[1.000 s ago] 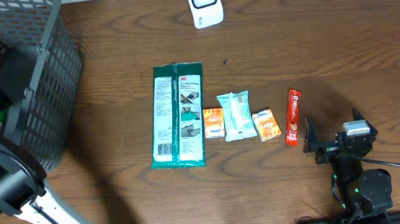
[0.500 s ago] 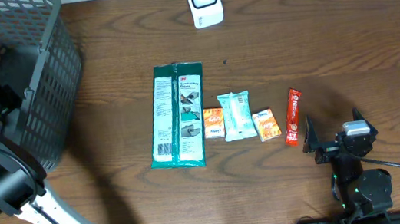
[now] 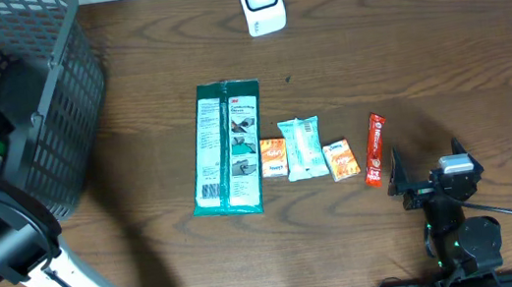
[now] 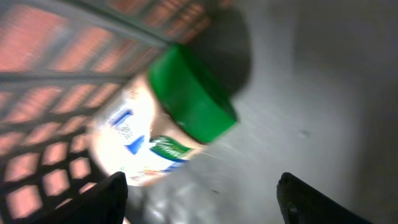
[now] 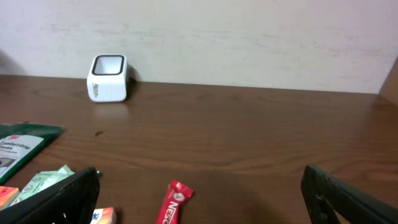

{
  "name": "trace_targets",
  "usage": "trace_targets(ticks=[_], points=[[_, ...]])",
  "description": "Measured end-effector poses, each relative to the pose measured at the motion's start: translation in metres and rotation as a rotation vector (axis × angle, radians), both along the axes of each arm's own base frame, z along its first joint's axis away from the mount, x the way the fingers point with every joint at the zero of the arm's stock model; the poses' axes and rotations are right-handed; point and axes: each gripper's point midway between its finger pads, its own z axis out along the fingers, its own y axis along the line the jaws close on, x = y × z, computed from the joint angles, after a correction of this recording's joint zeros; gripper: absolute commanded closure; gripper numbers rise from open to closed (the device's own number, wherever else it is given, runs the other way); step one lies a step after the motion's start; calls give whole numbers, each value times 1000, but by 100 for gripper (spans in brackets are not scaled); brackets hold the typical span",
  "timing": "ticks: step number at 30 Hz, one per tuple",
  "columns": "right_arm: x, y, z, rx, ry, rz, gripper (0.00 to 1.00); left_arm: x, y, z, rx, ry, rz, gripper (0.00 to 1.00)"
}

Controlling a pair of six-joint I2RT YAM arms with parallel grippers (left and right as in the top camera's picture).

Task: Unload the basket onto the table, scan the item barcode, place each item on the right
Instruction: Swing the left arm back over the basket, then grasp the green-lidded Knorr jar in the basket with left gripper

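1. I am judging the coming move to turn on the bottle (image 4: 155,124). It seems to be lying on its side inside the basket (image 3: 63,109), at the far left corner of the table (image 3: 424,62), just ahead of the left gripper (image 4: 202,183)
2. Its long axis is running diagonally across the left wrist view, with the green cap (image 4: 193,93) pointing up and right, so it is crossing the line between the jaws at a slant, not squarely
3. The left gripper's jaws are standing wide apart with nothing clamped between them, so the bottle is not being held
4. The scanner (image 3: 260,2) is standing at the far edge, about midway along it and well apart from the basket. The left arm is the nearer one to the bottle, and neither arm is near the scanner
5. The right gripper (image 5: 199,171) is hanging fully spread and empty by the near edge, towards the right corner. The stick (image 3: 375,150) is lying just beside it, its long axis running from near edge to far edge
6. For anything in the row at mid-table, I am reckoning the right arm the nearer
7. I am reading "3M" at the far end of the green pack (image 3: 227,147), and what looks like "Comfort" on it in the right wrist view. The stick is showing "NESC", cut off by the frame. The bottle's label is carrying blue and green print too blurred to read
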Motion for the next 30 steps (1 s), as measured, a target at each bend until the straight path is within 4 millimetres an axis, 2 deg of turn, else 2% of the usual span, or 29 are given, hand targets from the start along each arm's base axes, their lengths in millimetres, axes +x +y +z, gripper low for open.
trace_targets(ticks=[7, 11, 16, 20, 23, 27, 30], points=[[0, 0, 0, 0, 0, 0, 1, -6, 21, 0, 119, 50, 5, 20], [0, 0, 0, 0, 0, 0, 1, -11, 22, -8, 128, 73, 4, 20], [0, 0, 0, 0, 0, 0, 1, -20, 11, -24, 75, 109, -5, 22], [0, 0, 0, 0, 0, 0, 1, -23, -2, -30, 6, 115, -20, 28], [0, 0, 0, 0, 0, 0, 1, -22, -15, -32, -56, 106, -36, 28], [0, 0, 0, 0, 0, 0, 1, -14, -24, -26, -67, 75, -59, 28], [0, 0, 0, 0, 0, 0, 1, 2, -28, -2, -12, 1, -85, 22]])
